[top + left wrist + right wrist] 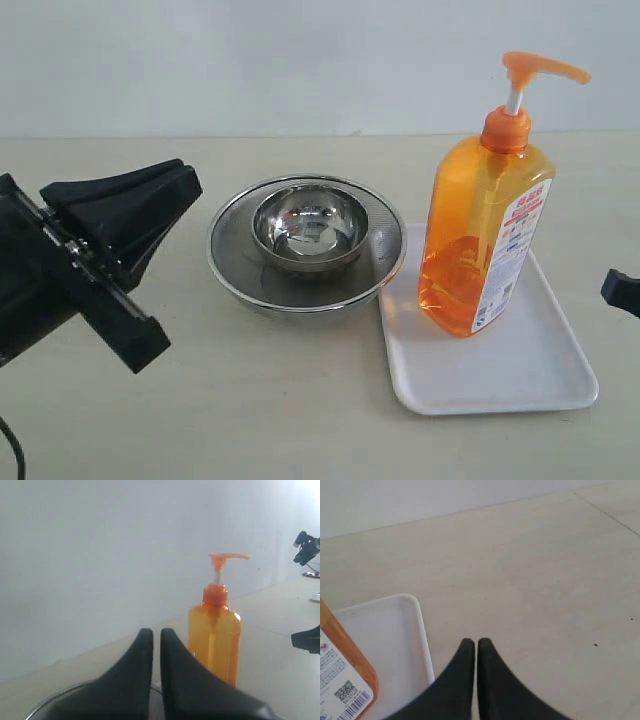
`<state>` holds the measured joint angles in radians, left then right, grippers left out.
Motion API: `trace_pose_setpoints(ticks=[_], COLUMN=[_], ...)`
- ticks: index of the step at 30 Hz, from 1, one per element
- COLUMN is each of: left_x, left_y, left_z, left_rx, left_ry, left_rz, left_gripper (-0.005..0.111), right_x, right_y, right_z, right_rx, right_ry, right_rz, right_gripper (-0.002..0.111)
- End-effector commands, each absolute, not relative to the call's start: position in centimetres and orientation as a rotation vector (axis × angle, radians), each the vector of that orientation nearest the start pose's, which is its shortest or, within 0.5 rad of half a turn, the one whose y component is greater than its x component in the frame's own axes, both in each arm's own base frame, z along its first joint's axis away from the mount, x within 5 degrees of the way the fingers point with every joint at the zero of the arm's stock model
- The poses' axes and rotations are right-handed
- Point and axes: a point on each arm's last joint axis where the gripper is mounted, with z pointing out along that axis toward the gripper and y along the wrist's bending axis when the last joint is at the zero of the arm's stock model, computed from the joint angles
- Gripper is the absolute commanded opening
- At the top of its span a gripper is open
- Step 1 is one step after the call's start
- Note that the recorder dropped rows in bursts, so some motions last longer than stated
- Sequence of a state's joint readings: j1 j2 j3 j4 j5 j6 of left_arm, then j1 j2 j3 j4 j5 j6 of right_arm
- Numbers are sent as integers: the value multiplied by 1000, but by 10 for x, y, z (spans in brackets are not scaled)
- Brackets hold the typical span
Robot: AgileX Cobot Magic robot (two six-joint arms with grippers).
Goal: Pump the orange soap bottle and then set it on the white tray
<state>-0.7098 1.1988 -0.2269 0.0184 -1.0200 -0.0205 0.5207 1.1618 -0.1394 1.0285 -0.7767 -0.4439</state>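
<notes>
The orange soap bottle (485,235) stands upright on the white tray (530,370), pump head raised; it also shows in the left wrist view (215,640) and partly in the right wrist view (340,680). My left gripper (185,185) is shut and empty, raised at the left, well apart from the bottle; its fingers meet in the left wrist view (156,632). My right gripper (620,290) shows only as a black tip at the right edge; in the right wrist view (473,642) it is shut on nothing, beside the tray's rim (422,630).
A small steel bowl (308,225) sits inside a larger steel mesh bowl (230,270) in the middle of the beige table, touching the tray's left edge. A pale wall runs behind.
</notes>
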Motion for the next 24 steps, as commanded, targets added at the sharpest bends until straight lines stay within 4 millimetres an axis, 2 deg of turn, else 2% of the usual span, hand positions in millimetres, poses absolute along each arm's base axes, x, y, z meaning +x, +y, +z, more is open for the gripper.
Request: trace_pose_setpoints(ticks=[1, 12, 17, 24], left_x=[146, 146, 142, 118], left_y=[-128, -127, -104, -62], left_z=[238, 237, 245, 260], left_rx=[500, 504, 341, 238], left_ry=[1339, 1360, 1494, 1582], left_rz=[-619, -600, -634, -521], left_gripper=[5, 5, 5, 5], right_x=[161, 161, 162, 162], right_y=[29, 29, 29, 29], right_z=[176, 176, 177, 177], right_rx=[292, 292, 294, 295], right_ry=[1910, 1910, 1905, 1901], right_rz=[-35, -35, -38, -41], right_gripper=[0, 0, 0, 0])
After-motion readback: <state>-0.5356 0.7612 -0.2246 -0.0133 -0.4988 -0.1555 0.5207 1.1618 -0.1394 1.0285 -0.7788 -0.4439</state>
